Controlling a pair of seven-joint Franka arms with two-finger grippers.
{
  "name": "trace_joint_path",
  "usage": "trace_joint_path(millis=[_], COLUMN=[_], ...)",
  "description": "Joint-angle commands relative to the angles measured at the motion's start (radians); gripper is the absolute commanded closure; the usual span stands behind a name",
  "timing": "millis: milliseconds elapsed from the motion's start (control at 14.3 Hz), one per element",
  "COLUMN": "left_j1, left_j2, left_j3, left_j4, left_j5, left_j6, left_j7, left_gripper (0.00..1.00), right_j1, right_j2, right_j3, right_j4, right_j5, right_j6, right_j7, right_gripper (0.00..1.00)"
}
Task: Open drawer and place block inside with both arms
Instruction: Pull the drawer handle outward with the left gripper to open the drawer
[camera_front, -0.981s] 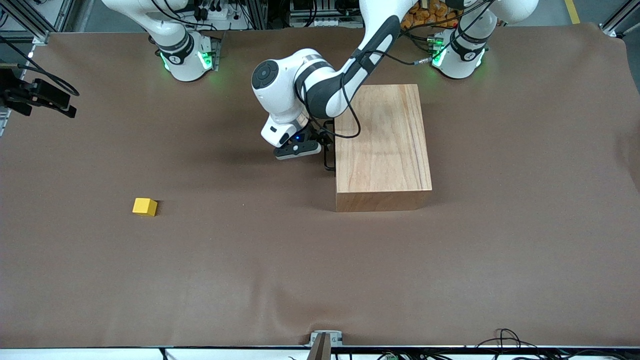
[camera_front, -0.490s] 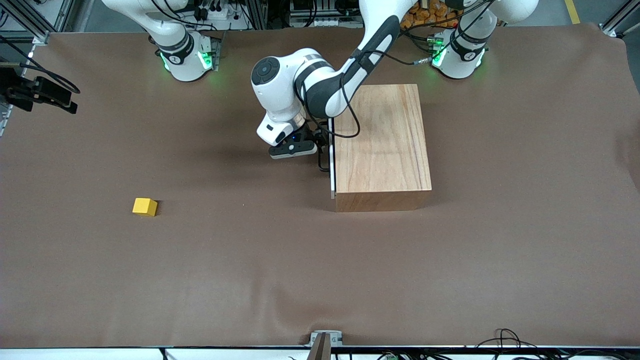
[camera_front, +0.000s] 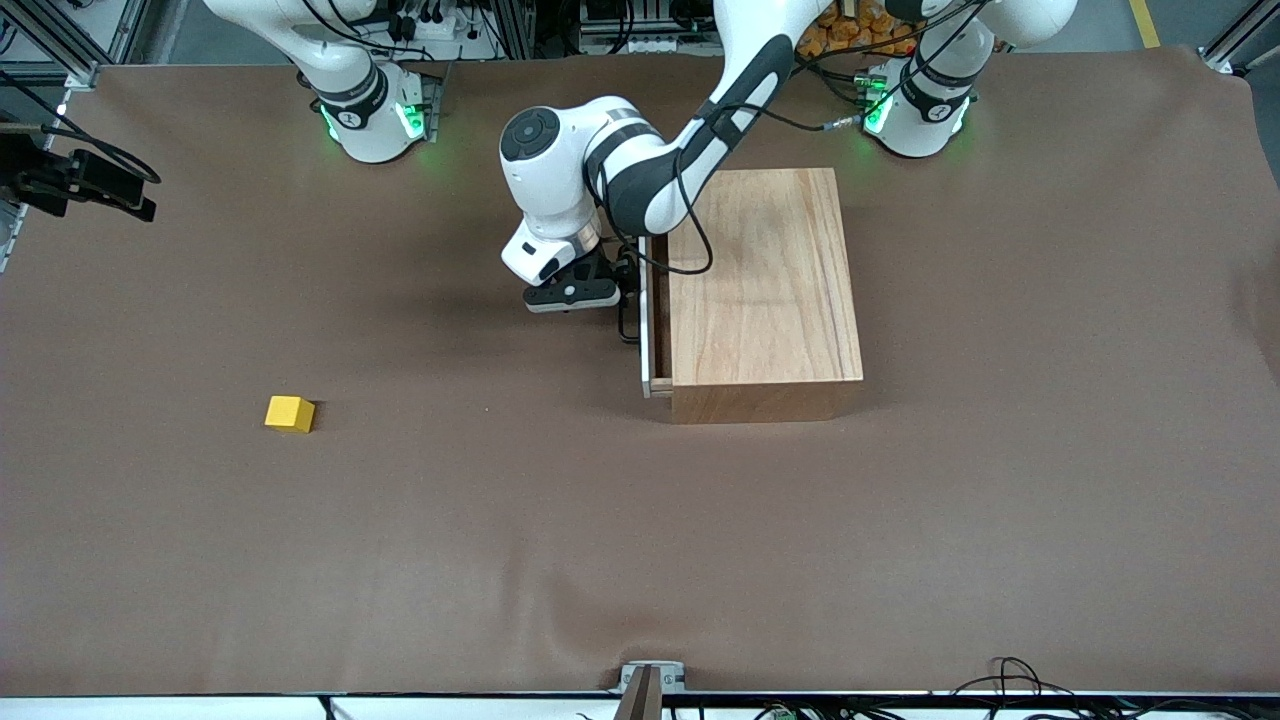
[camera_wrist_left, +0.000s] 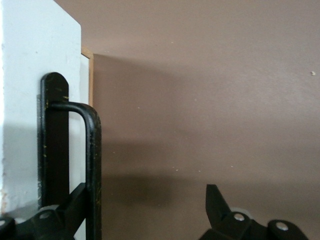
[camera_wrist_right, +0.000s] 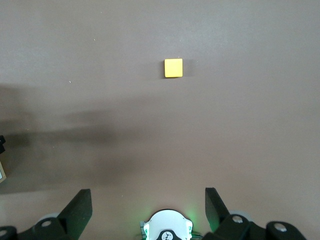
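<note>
One drawer (camera_front: 647, 325), one block (camera_front: 290, 413), two open-fingered grippers

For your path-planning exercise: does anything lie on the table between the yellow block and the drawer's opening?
Nothing visible lies between the block and the drawer. The left gripper hooks its handle; the gap is narrow.

From here I can't see inside the drawer (camera_front: 656, 330); the left gripper (camera_wrist_left: 150, 212) fingertips show at the bottom of its wrist view.
</note>
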Motion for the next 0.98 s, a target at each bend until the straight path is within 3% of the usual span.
trace_joint_path(millis=[0, 911], left_j1=[-0.007, -0.026], left_j2=[0.018, 0.035], left_j3=[-0.004, -0.032], left_j4=[0.018, 0.029], left_j5=[-0.017, -0.017], left_j6=[0.045, 0.176], left_j7=[0.006, -0.002], left_gripper=[0.00, 0.00], right_j1=[-0.001, 0.000], right_j2=[-0.005, -0.005], right_j3=[0.001, 0.000], right_j4=[-0.005, -0.032], right_j5=[-0.015, -0.021], right_j6=[-0.005, -0.005], right_j7=[0.004, -0.004], right_gripper=[0.00, 0.00])
